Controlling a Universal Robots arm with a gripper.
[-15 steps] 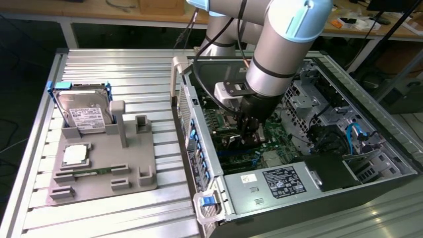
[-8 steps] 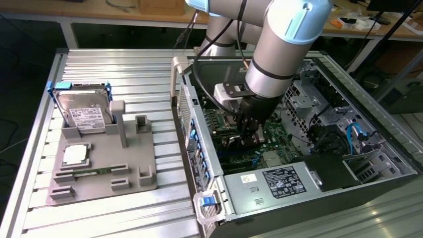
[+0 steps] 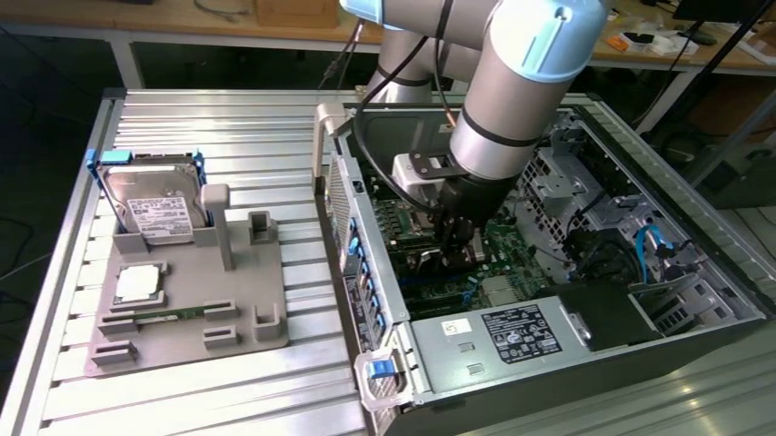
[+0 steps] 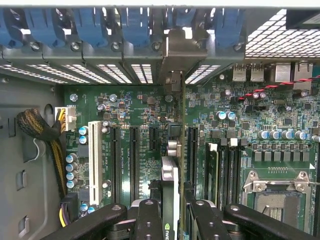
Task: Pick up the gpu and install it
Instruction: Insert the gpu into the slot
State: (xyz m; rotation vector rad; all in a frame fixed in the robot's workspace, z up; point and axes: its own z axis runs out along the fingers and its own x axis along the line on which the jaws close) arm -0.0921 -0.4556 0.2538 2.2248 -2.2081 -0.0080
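Exterior view, from its left to its right: a grey fixture plate [image 3: 182,318] is laid near the left edge of the ribbed table [image 3: 254,118], with a hard drive [image 3: 158,207] stood upright at the plate's far end. A strip of bare ribs is left between the plate and the computer case [image 3: 715,309], which is laid open on the table's right half. The arm [image 3: 522,91] is reached steeply down over the case's far wall. The gripper [image 3: 459,238] is sunk inside, close over the motherboard [image 3: 507,243], with the power supply [image 3: 515,331] near it at the case's near edge.

In the wrist view a cable bundle [image 4: 42,132] is seen at the board's edge, then a white slot [image 4: 94,156] and black slots [image 4: 134,157] with free board between them. The gpu [image 4: 170,172] is held on edge over the motherboard, between two black slots. Its metal bracket [image 4: 176,47] is set at the row of blue latches [image 4: 90,25]. The claw is closed narrowly onto the card, with a finger [image 4: 148,217] pressed on each flat side. Whether the card is seated in a slot cannot be told. A processor socket [image 4: 277,200] is seen beyond.
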